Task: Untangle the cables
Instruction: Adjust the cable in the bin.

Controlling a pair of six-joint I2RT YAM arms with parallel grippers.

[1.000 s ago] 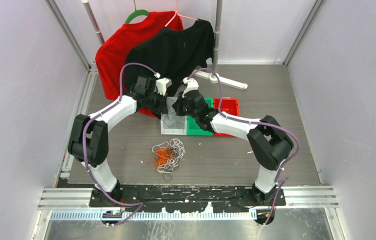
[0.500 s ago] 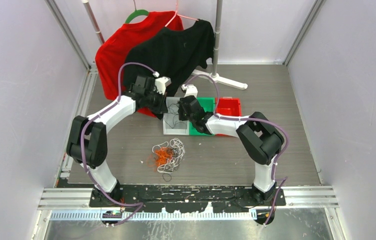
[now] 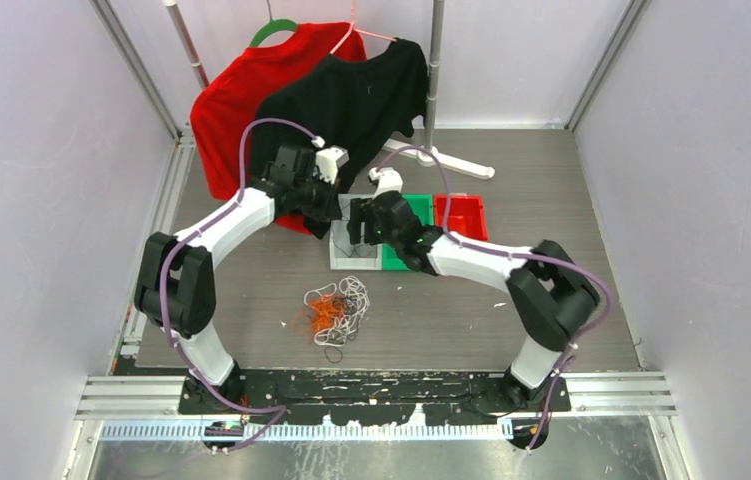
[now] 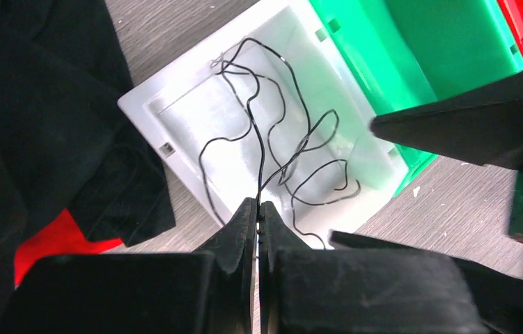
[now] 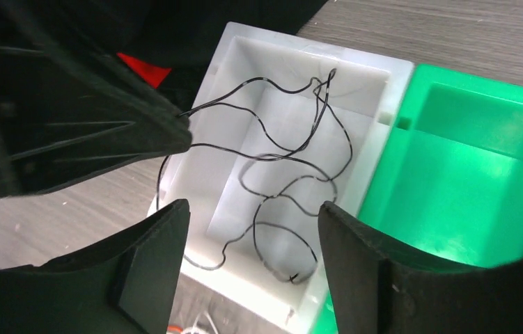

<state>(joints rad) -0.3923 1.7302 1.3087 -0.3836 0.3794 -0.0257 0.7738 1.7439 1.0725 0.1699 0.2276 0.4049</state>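
The left gripper (image 4: pixel 257 212) pinches the black cable (image 4: pixel 261 149) above the white bin (image 4: pixel 140 103); the right gripper (image 5: pixel 251 216) hangs spread over it. Lower the strand inside the walls before releasing.

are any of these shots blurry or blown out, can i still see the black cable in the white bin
Left wrist view: black cable sharp against the white bin, bright but not blown out; the left gripper near the lens is dark and soft. Right wrist view: cable crisp, right gripper soft-edged, green bin saturated. Top view: even light, cable barely traceable.
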